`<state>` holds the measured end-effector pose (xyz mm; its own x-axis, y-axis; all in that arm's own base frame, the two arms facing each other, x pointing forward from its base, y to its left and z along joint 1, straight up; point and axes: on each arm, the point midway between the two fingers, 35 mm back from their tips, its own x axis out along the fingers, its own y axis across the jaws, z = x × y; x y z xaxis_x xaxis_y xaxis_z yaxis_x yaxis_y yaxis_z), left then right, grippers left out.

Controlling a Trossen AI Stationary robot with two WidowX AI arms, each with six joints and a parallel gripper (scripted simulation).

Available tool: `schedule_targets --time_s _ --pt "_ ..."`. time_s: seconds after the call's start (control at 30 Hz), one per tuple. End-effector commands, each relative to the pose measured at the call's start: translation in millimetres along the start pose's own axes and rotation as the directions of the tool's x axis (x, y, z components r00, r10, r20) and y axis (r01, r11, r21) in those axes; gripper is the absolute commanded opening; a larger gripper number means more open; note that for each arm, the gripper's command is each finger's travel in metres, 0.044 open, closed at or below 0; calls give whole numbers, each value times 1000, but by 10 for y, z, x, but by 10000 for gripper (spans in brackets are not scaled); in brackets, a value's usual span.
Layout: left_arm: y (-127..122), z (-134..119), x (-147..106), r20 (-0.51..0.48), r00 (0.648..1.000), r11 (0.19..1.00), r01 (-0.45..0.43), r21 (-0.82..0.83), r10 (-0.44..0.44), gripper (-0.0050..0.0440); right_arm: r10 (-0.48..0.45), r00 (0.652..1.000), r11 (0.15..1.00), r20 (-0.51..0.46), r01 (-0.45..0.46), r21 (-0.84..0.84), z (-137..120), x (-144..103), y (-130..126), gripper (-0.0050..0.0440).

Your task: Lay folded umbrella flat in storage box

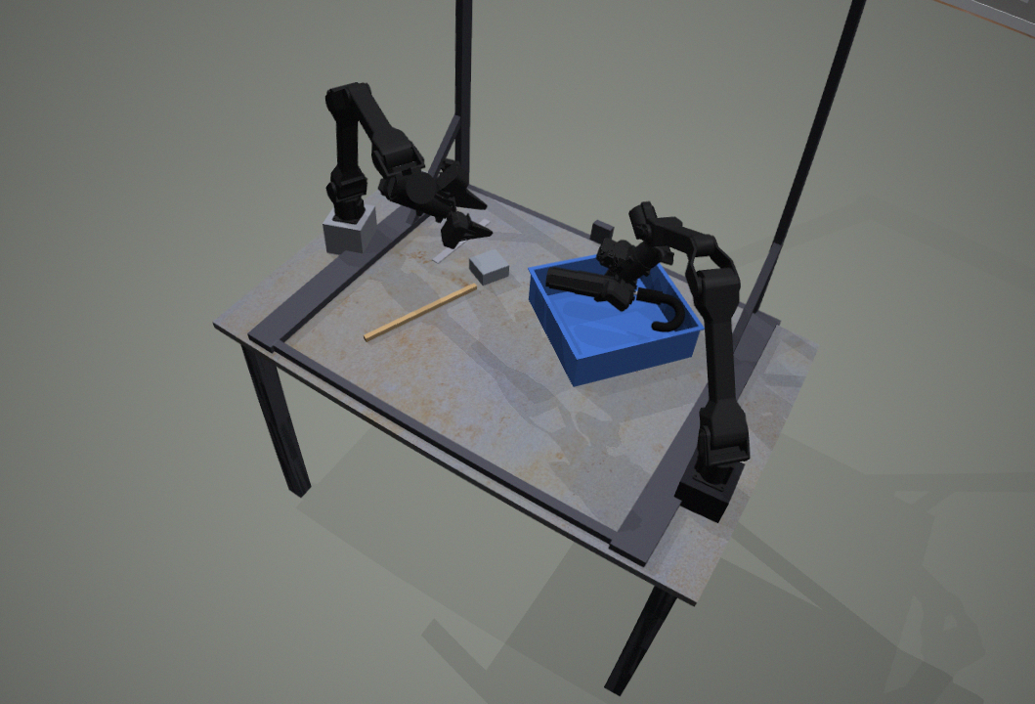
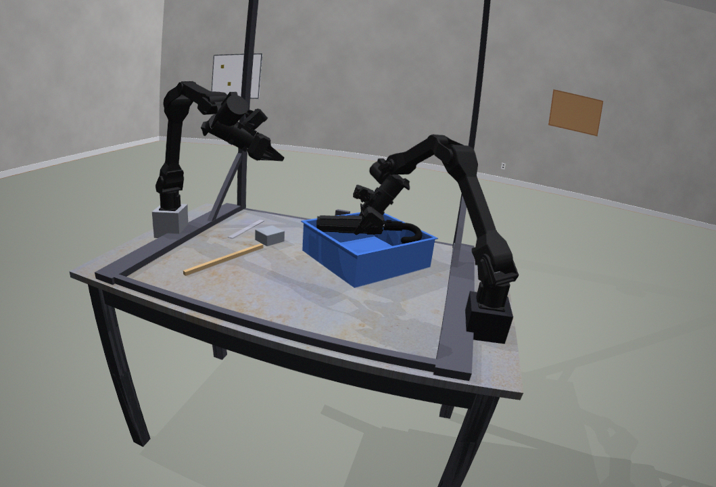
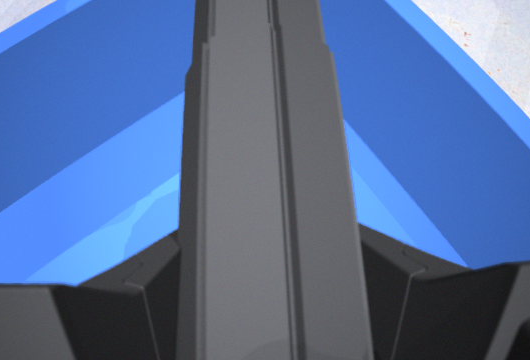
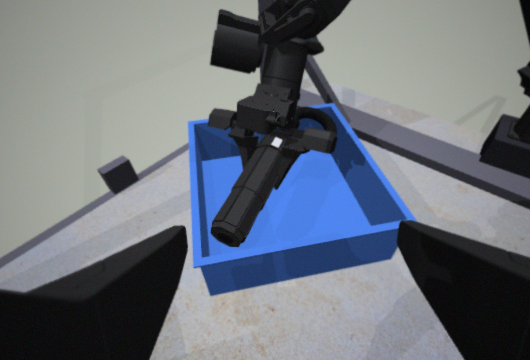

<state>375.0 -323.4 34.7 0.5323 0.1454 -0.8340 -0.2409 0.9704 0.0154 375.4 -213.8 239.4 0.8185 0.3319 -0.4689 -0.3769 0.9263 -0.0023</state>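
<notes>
The folded black umbrella [image 1: 601, 286] with a hooked handle hangs over the blue storage box [image 1: 614, 319], about at rim height and apart from the floor. My left gripper [image 1: 625, 290] is shut on the umbrella's middle. The hook points toward one wall, the tip toward the opposite corner. They also show in the exterior view: umbrella [image 2: 359, 220], box [image 2: 367, 249], left gripper [image 2: 368, 220]. The left wrist view shows the umbrella [image 3: 267, 190] running over the box floor [image 3: 102, 235]. My right gripper [image 1: 468, 217] is open and empty, raised near its base; its view shows the umbrella [image 4: 254, 190] slanting down into the box [image 4: 297, 215].
A wooden stick [image 1: 420, 312], a grey block [image 1: 489, 266] and a white strip [image 1: 444, 253] lie on the table between the box and the right arm. A small dark block [image 1: 602, 228] sits behind the box. Dark rails border the table.
</notes>
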Motion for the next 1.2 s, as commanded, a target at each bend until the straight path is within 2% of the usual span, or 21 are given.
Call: schedule_targets --time_s 0.0,0.57,0.83,0.93,1.17 --pt "-63 152 -152 34 999 999 41 -25 -40 -50 -13 1000 1000 13 13 -26 103 -63 9 400" --pt "-52 138 -130 36 999 999 36 -23 -35 -50 -13 1000 1000 13 13 -26 103 -63 9 400" --pt "-29 -62 143 24 1000 1000 16 -13 -16 -50 -13 1000 1000 13 13 -26 103 -63 9 400" --pt "-37 -60 147 29 999 1000 24 -18 -23 -50 -13 1000 1000 13 13 -26 103 -63 9 400" --pt "-38 -271 442 24 1000 1000 17 -12 -17 -50 -13 1000 1000 13 13 -26 103 -63 9 400"
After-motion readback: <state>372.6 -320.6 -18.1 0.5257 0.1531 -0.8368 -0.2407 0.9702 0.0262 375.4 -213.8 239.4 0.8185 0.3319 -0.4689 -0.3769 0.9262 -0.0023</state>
